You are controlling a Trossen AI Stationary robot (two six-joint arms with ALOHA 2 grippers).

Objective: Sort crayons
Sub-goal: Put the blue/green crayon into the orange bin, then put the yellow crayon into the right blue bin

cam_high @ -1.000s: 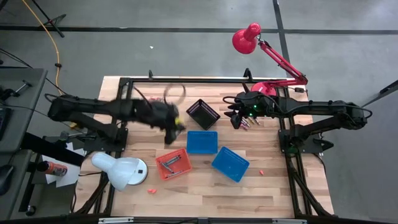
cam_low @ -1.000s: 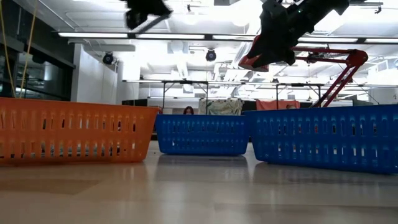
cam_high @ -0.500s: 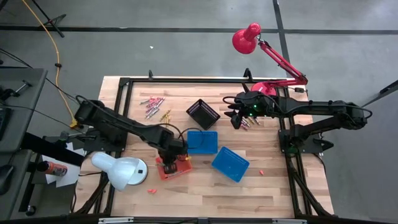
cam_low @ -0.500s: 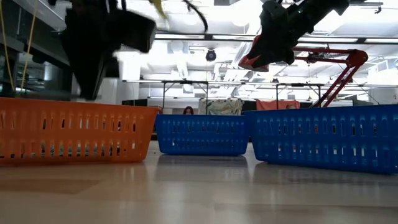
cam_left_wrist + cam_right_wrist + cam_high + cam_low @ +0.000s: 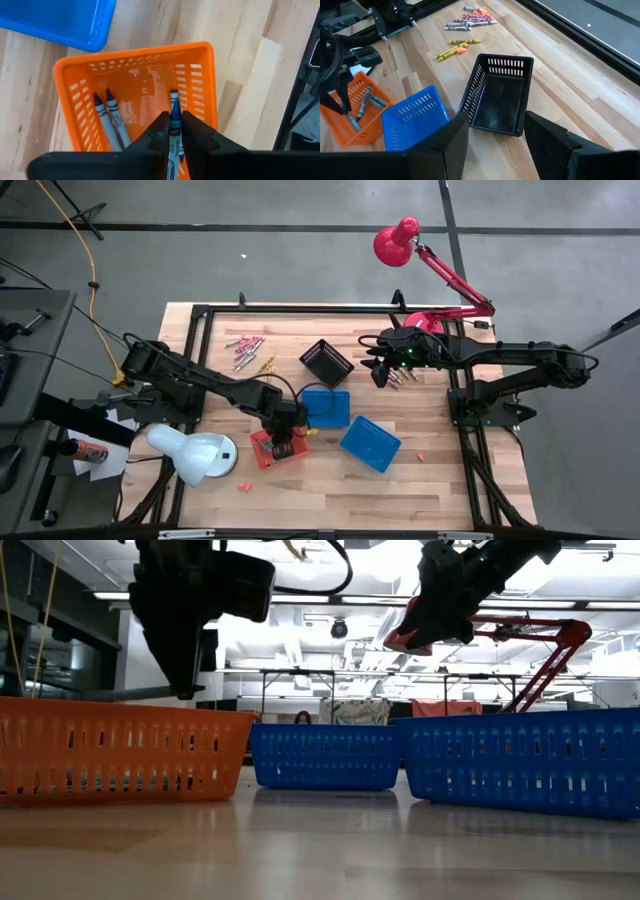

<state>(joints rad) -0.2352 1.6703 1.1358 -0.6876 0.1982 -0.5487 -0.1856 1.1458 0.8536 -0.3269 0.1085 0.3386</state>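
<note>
— Where do you stand with the left gripper [image 5: 174, 131] now?

— It hangs over the orange basket [image 5: 75, 70], pointing down into it. A blue crayon [image 5: 174, 116] sits between the fingers [image 5: 159, 131], which are only a little apart. I cannot tell if they grip it or have already let it go. Three other grey-blue crayons [image 5: 111, 120] lie on the basket floor beside it.

— So the step is the drop. How do you do it well?

— I think I should open the fingers more and wait until the crayon is free, then lift straight up. If I pull sideways, a finger may catch the basket wall and drag the light basket across the tabletop [image 5: 330, 475].

— Is the aim good?

— In the left wrist view the crayon tip is well inside the rim, so it should land inside. The blue basket [image 5: 325, 407] is just beside, so I do not drift that way.

— And the right arm?

— The right gripper [image 5: 492, 132] waits near the black basket [image 5: 500, 95], its fingers partly open and holding nothing. More crayons [image 5: 246, 350] lie loose at the far left of the tabletop, yellow and red ones, and some under the right gripper [image 5: 400, 376].
</note>
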